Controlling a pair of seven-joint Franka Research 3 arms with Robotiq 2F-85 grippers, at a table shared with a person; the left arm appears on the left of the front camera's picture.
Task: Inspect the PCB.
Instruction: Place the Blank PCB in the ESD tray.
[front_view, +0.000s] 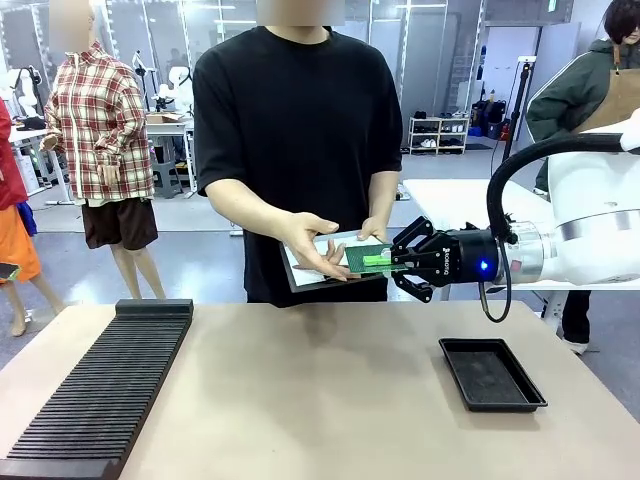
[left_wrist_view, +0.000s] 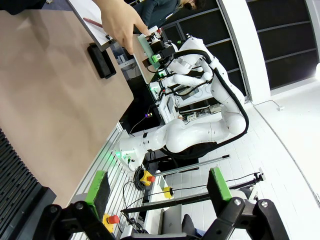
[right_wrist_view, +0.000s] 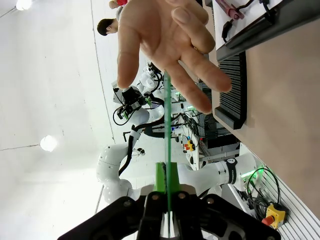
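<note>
The left hand (left_wrist_view: 157, 184) stands with its fingers wide apart, holding nothing. The white lettering on the right hand (front_view: 387, 262) reads "ROBOTIQ". It is clamped on the PCB (front_view: 364, 259), a thin green board held level beyond the desk's (front_view: 320, 380) far edge, just beside the person's palm (front_view: 318, 247).

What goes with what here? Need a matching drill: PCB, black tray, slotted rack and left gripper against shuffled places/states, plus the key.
Things:
1. PCB
2. black tray
3. slotted rack
4. left gripper

Places/states:
A. open, holding nothing
B. lying on the table, robot's left side
C. clamped edge-on in the right gripper, held above the table
D. lying on the table, robot's right side

Pairs: 1-C, 2-D, 3-B, 4-A
</note>
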